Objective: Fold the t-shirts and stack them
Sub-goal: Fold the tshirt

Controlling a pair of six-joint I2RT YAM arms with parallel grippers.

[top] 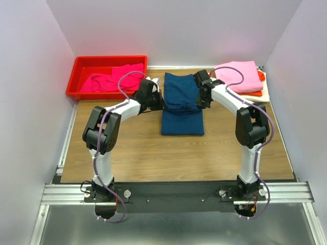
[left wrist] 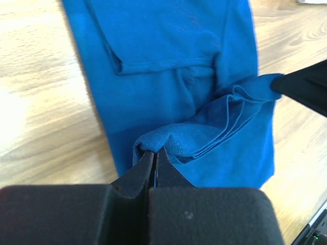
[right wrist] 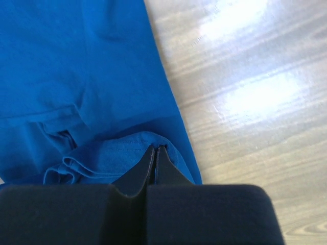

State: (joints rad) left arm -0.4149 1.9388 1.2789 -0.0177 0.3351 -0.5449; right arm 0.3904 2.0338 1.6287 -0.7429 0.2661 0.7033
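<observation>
A dark navy t-shirt [top: 182, 104] lies folded lengthwise on the wooden table at centre. My left gripper [top: 159, 103] is shut on its left edge; the left wrist view shows the pinched fold [left wrist: 179, 140] lifted above the cloth. My right gripper [top: 201, 100] is shut on the shirt's right edge, with the gathered hem [right wrist: 122, 153] at its tips [right wrist: 155, 149]. Both hold the same raised fold across the shirt's middle. Magenta shirts [top: 110, 80] lie in the red bin. A light pink shirt [top: 239, 75] tops a stack with orange [top: 261, 76] and cream [top: 255, 97] ones at the back right.
The red plastic bin [top: 82, 69] stands at the back left corner. White walls enclose the table on three sides. Bare wood [top: 168, 158] stretches between the navy shirt and the arm bases.
</observation>
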